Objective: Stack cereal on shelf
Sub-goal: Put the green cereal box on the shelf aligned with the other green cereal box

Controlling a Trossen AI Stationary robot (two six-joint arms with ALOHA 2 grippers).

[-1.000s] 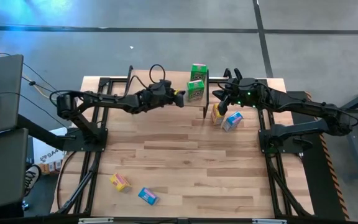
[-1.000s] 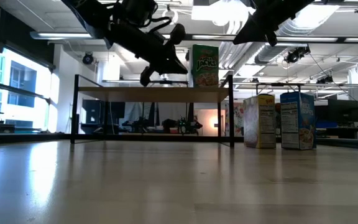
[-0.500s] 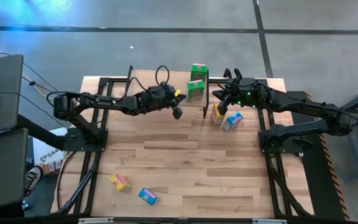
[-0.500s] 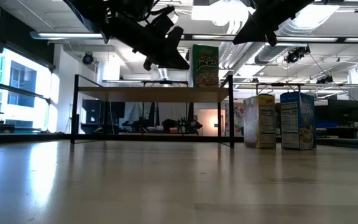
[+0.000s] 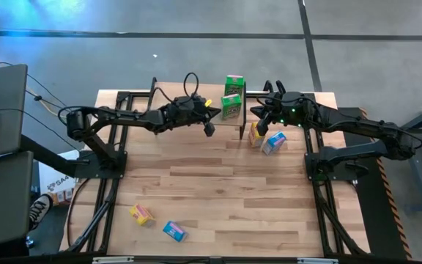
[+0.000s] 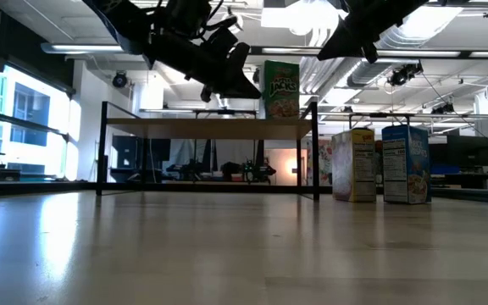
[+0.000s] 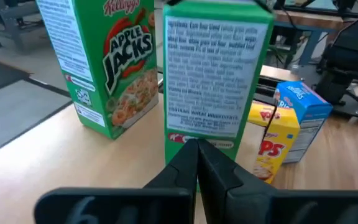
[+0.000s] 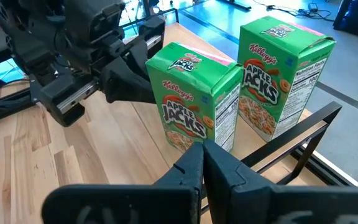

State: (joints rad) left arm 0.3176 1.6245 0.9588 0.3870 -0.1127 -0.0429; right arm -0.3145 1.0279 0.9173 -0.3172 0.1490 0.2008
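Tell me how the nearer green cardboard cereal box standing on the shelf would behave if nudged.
The nearer green cardboard cereal box stands tall on a narrow base, so it probably tips easily. It looks light, likely sliding on the smooth light wood shelf top. Thin cardboard may dent if squeezed.

The left arm is stretched in from the left of the high view, and the left gripper [image 5: 209, 129] is held closed at upper centre. The right arm is reached in from the right, and the right gripper [image 5: 258, 112] is pinched shut alongside.
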